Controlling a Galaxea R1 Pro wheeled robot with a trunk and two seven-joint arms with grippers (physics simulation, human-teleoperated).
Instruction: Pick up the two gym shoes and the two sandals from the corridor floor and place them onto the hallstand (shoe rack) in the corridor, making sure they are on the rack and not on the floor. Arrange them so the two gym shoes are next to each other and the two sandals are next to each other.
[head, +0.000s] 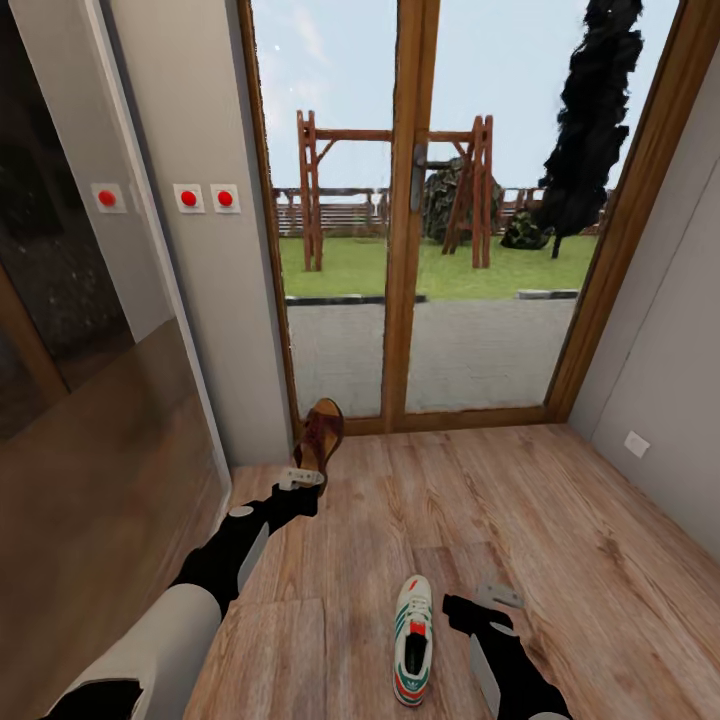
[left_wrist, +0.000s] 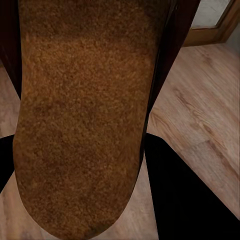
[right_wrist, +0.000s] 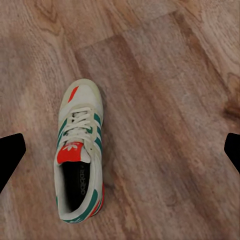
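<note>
**Sandal lifted, gym shoe on the floor**

The left gripper (head: 303, 478) has its fingers clamped on a brown sandal (head: 320, 435), raised slightly to the left before the glass door (head: 415, 200). The right gripper (head: 497, 598) hovers, fingers apart, just beside a gym shoe (head: 412, 640) lying on the corridor floor (head: 560, 540) close ahead.

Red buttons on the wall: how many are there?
3, in a row left of the glass door: one apart at the left, two together. More may be out of view.

Glass door (head: 420, 200) with wood frame ahead, handle (head: 418, 177) on the centre post. Three red wall buttons (head: 188, 198) on the left. Outlet (head: 636, 443) low on the right wall. Outside: swing frame (head: 395, 190), dark tree (head: 595, 110) (lawn behind).
</note>
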